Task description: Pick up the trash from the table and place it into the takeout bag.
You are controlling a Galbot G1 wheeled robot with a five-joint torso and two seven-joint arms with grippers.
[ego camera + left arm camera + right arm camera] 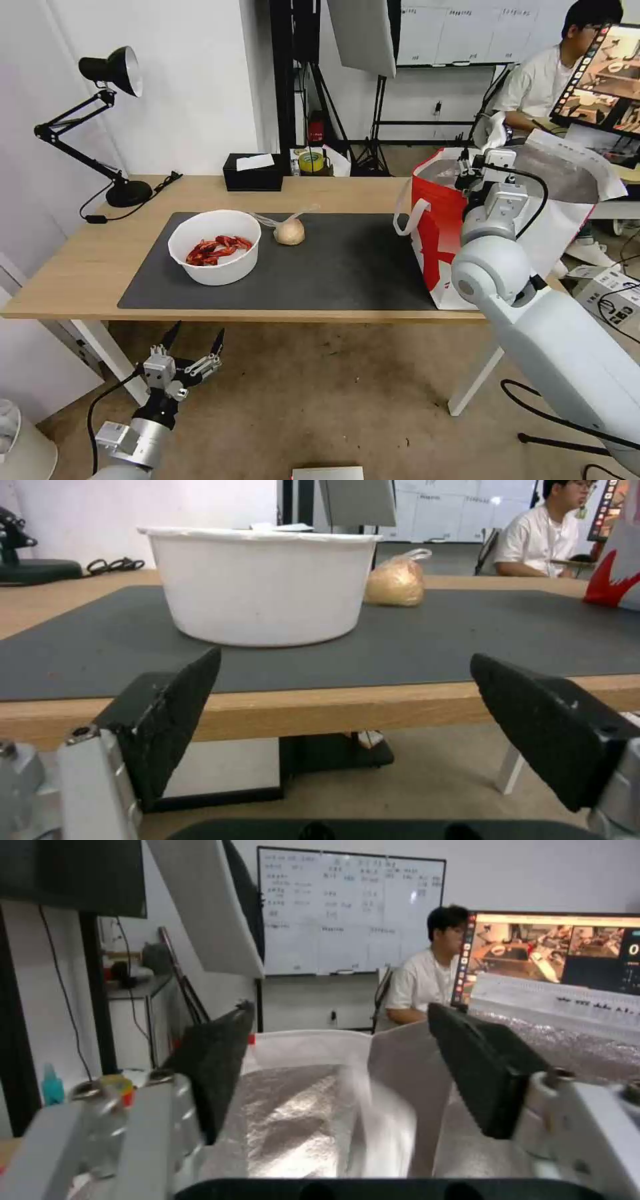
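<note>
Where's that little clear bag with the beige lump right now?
In the head view, the clear bag with the beige lump lies on the dark grey mat, just right of and behind the white bowl.

Left gripper [194, 339] low, pointing up, fingers [170, 715] spread. Right gripper [472, 162] raised on an outstretched arm, fingers [483, 1072] spread apart.

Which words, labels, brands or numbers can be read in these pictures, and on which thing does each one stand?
Nothing can be read with certainty.
Whiteboard: handwritten rows, too small to read.
Monitor: a large pale digit at its edge, cut off; the rest blurred.
Takeout bag: red shapes on white, no legible letters; print on its flap is blurred.
White bowl, black tissue box: no text seen.
</note>
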